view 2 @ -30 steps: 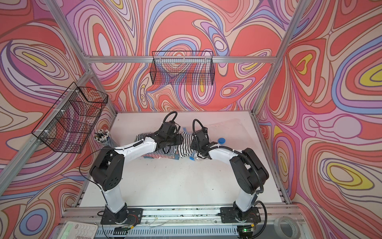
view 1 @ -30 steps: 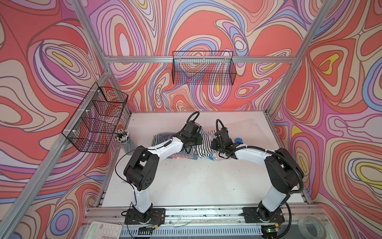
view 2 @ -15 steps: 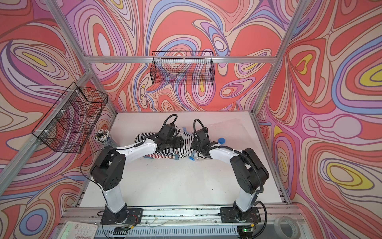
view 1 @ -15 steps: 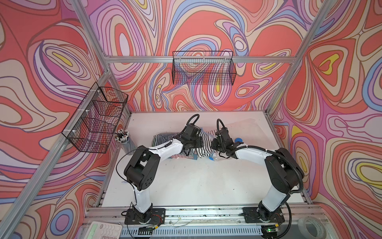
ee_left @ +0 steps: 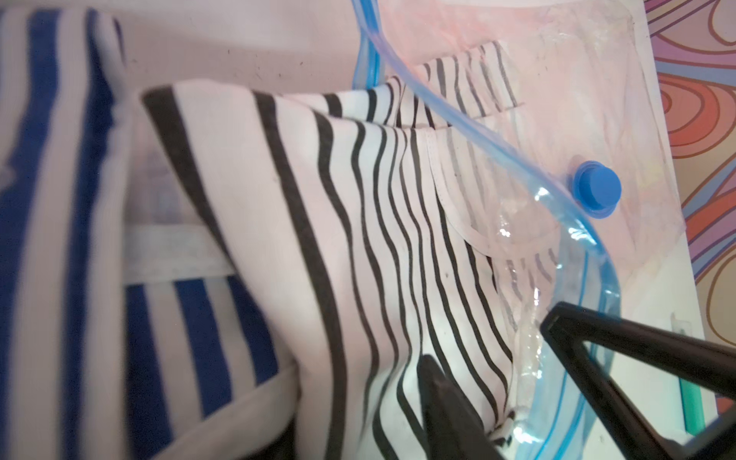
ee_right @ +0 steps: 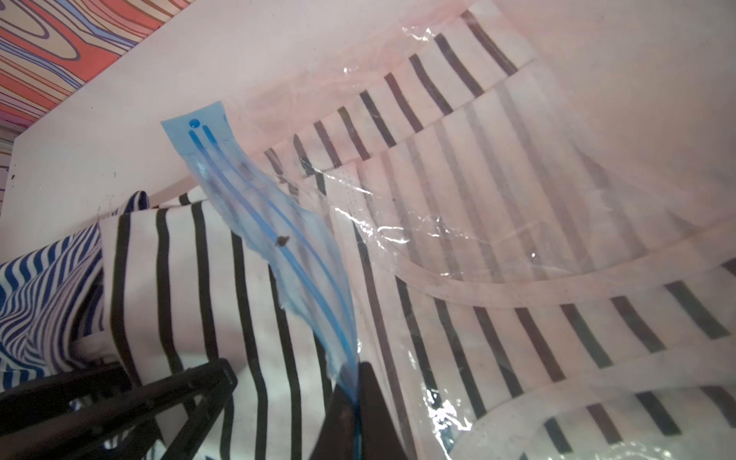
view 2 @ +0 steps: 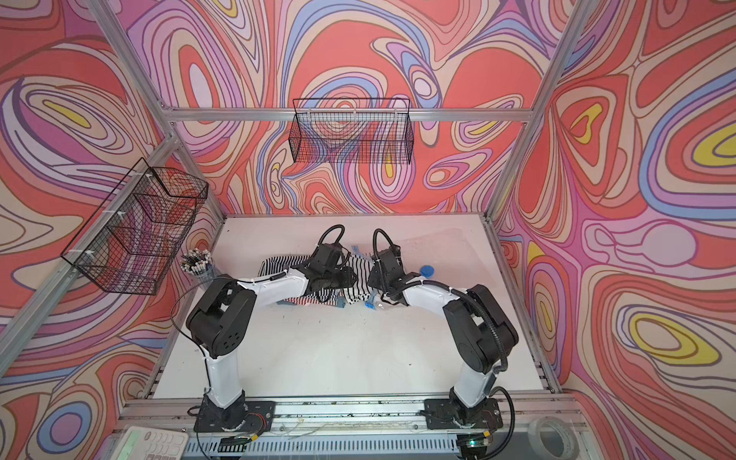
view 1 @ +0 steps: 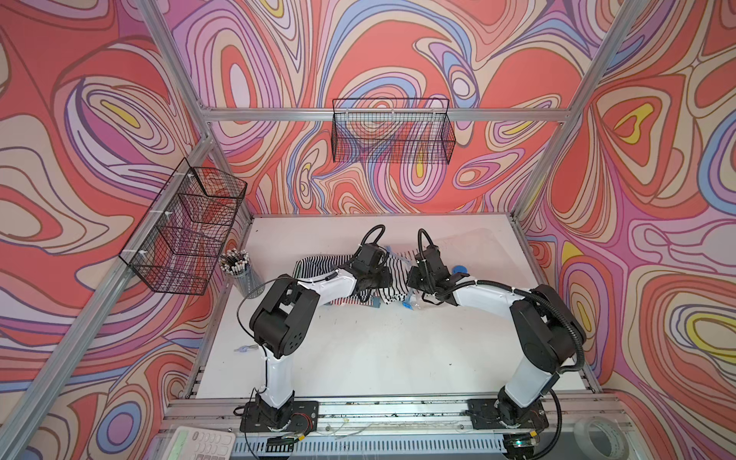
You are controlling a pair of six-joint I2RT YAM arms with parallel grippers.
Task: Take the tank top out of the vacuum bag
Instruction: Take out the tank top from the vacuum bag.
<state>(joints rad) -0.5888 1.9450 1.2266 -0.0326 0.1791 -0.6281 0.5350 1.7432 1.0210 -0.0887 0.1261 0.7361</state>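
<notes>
We can't tell if the blurry left gripper (ee_left: 486, 338), lower frame, actually pinches the black-striped tank top (ee_left: 358, 219); right gripper (ee_right: 356, 370) clamps the blue zip strip (ee_right: 278, 259) of the clear, crinkly vacuum bag (ee_right: 597, 79).

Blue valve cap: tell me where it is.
In both top views the blue valve cap sits on the clear vacuum bag, on the table's right half, just right of the wrist of the right arm.

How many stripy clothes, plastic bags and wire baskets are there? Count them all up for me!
2 stripy clothes: black-striped top, blue-striped cloth
1 plastic bag
2 wire baskets: back basket, side basket
Total: 5
</notes>
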